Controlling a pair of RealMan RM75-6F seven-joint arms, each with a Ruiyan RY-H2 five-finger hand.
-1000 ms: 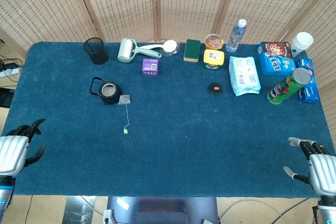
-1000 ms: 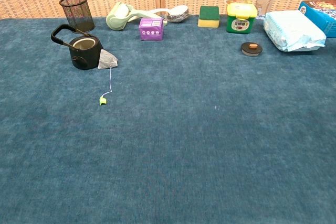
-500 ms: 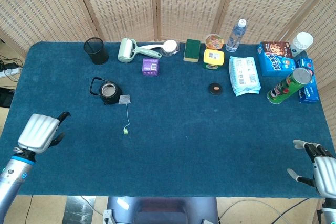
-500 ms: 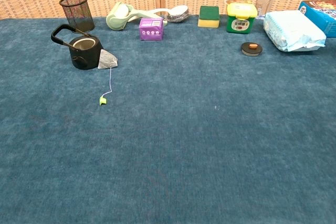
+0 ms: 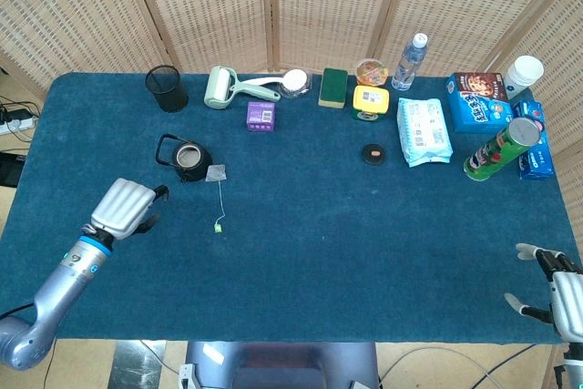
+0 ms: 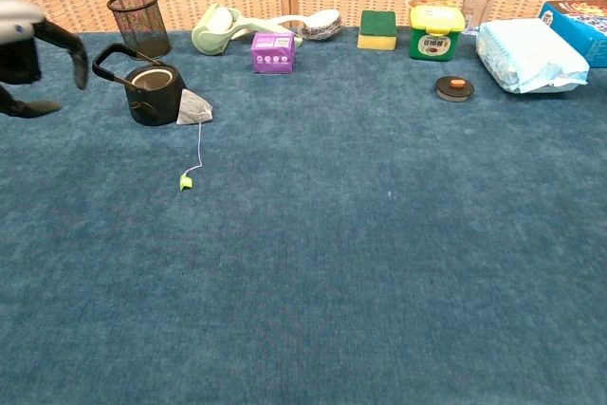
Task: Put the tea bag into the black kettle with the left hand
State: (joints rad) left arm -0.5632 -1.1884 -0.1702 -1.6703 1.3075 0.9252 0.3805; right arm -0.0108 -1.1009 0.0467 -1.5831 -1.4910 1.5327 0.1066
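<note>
My left hand hovers over the blue cloth near the table's left side, fingers apart and holding nothing; in the chest view its dark fingers and part of its silver body show at the left edge. My right hand sits at the near right corner of the table, fingers spread, empty, well away from anything. The tea bag lies flat on the cloth, its pouch touching or just beside the base of the black kettle, on the kettle's right. A thin string runs from the pouch toward me and ends in a small green tag. The kettle stands upright with its lid off and its mouth open, handle tipped to the far left. I judge the pouch to be very light, soft and limp, so it will fold and swing when lifted, and pressing hard on it could tear the paper. The string is too fine for my fingers to catch on the fuzzy cloth. The best hold, I think, is a gentle pinch on the pouch's raised upper corner, away from the kettle wall, or else on the tag, letting the pouch dangle and lowering it into the opening.
</note>
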